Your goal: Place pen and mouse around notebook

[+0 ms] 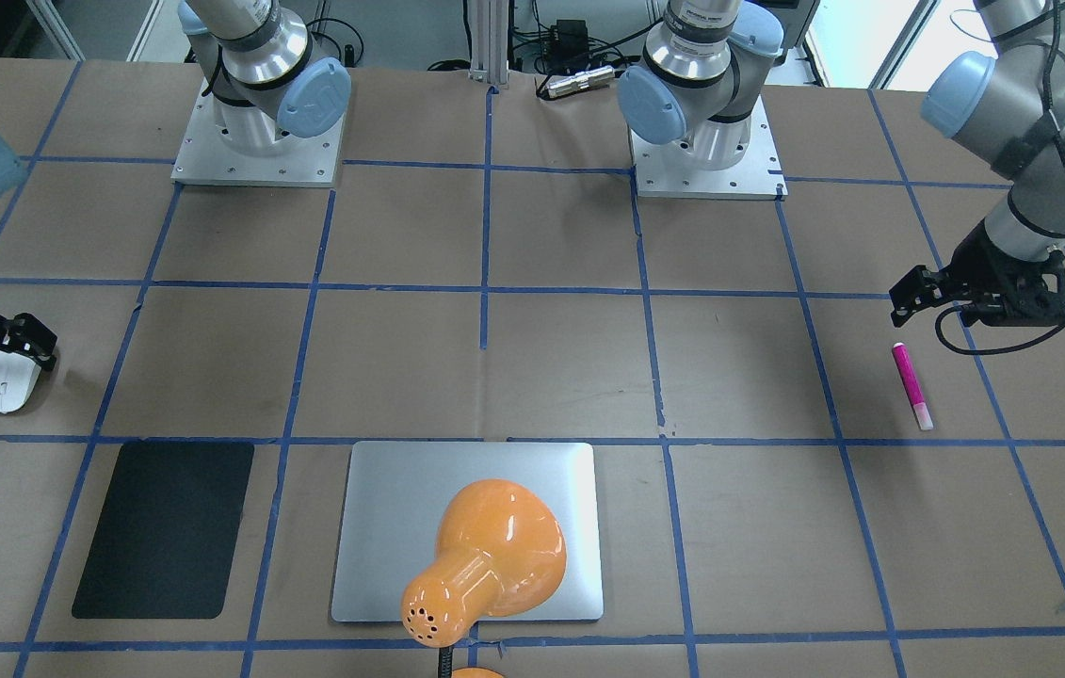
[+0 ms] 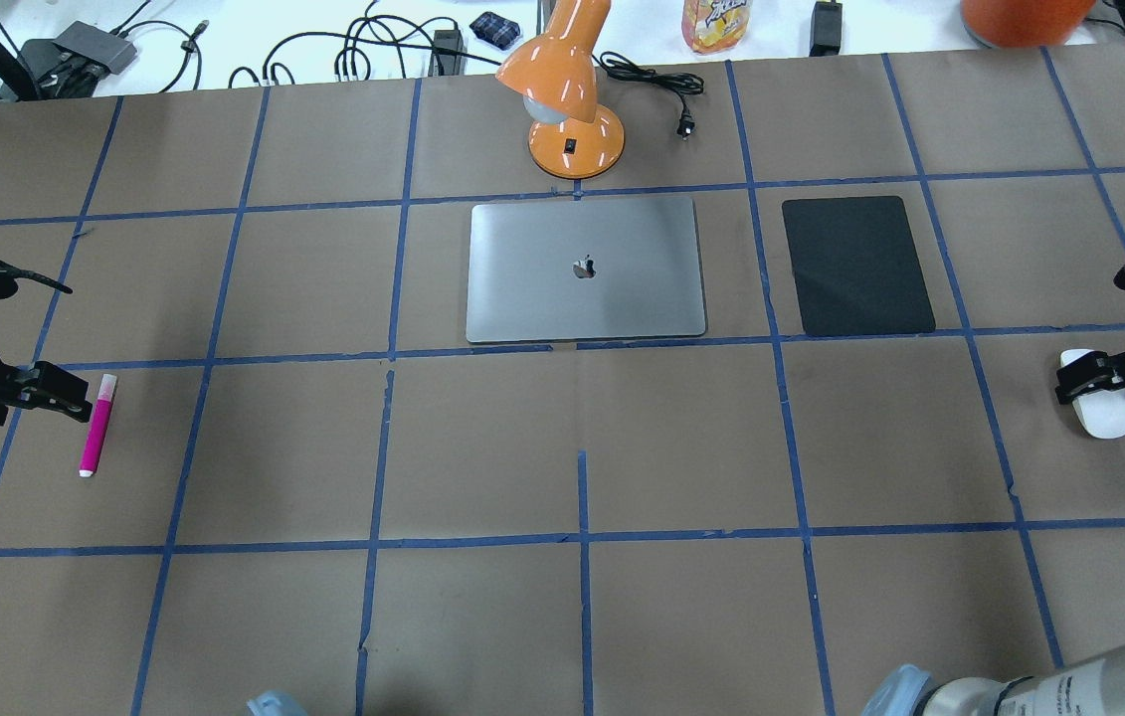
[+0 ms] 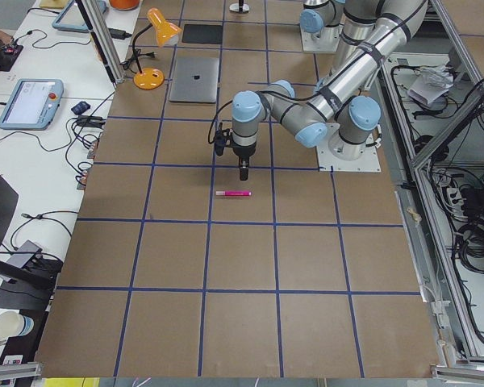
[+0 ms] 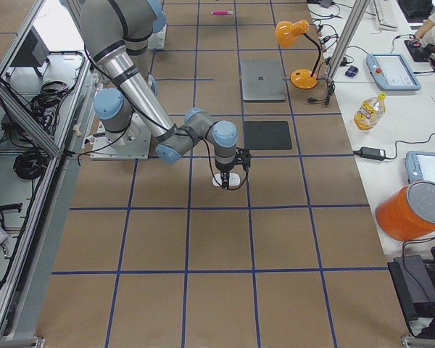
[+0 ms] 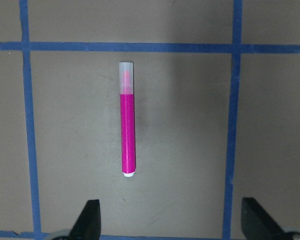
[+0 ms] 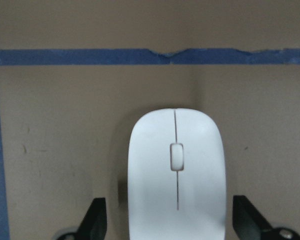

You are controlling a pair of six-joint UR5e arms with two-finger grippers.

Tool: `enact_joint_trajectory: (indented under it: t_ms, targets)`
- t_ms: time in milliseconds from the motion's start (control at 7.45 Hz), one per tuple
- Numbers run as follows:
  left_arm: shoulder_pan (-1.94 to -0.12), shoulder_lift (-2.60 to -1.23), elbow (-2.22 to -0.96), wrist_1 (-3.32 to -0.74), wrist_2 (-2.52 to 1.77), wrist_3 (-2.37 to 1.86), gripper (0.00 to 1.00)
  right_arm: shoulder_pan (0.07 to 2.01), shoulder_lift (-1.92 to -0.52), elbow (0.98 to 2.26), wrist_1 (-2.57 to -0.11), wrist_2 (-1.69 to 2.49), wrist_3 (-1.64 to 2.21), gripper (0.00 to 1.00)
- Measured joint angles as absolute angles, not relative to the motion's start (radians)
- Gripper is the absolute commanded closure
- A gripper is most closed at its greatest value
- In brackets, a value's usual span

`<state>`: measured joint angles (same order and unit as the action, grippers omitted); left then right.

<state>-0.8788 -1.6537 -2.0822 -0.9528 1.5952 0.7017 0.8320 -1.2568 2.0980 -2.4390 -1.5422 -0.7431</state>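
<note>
Left tool (image 1: 904, 299) hangs open beside the pen (image 1: 911, 386) in the front view, right tool (image 1: 28, 344) over the mouse (image 1: 3, 388). Overhead: both lie well apart from the notebook (image 2: 585, 268), at opposite table (image 2: 582, 447) ends. Right wrist cam: tool open, fingers (image 6: 96, 220) straddling mouse, gaps either side.

Mouse (image 6: 176, 175) between right fingers (image 6: 95, 220): smooth glossy white plastic. Pen (image 5: 127, 125) ahead of left fingers (image 5: 88, 222): magenta plastic, slight sheen; frosted translucent cap. Fingers: matt black. Notebook (image 2: 542, 288): silver metal, satin. Mat (image 2: 857, 266): matt black. Table cover (image 2: 482, 447): matt brown paper, blue tape lines. Lamp (image 2: 562, 85): glossy orange.
</note>
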Motion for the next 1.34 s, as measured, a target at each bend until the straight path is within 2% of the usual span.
enact_joint_trajectory:
  t_ms: [268, 402, 671, 805, 1073, 1341]
  targets:
    - [-0.861, -1.732, -2.083, -0.886, 1.593, 0.722, 0.0, 0.832, -1.243, 2.098, -2.459, -1.542, -0.742, 0.34]
    - [-0.845, -1.768, -2.08, -0.868, 1.59, 0.725, 0.0, 0.831, -1.242, 2.098, -2.458, -1.542, -0.74, 0.4]
    - [-0.827, -1.83, -2.085, -0.826, 1.588, 0.725, 0.13, 0.831, -1.244, 2.097, -2.456, -1.541, -0.733, 0.41]
    - [-0.825, -1.851, -2.087, -0.816, 1.587, 0.722, 0.35, 0.832, -1.248, 2.096, -2.455, -1.541, -0.729, 0.41]
    - [-0.825, -1.874, -2.084, -0.809, 1.587, 0.721, 0.57, 0.847, -1.272, 2.091, -2.454, -1.536, -0.691, 0.41]
    - [-0.824, -1.89, -2.08, -0.808, 1.589, 0.72, 0.6, 0.933, -1.297, 2.067, -2.455, -1.519, -0.582, 0.4]
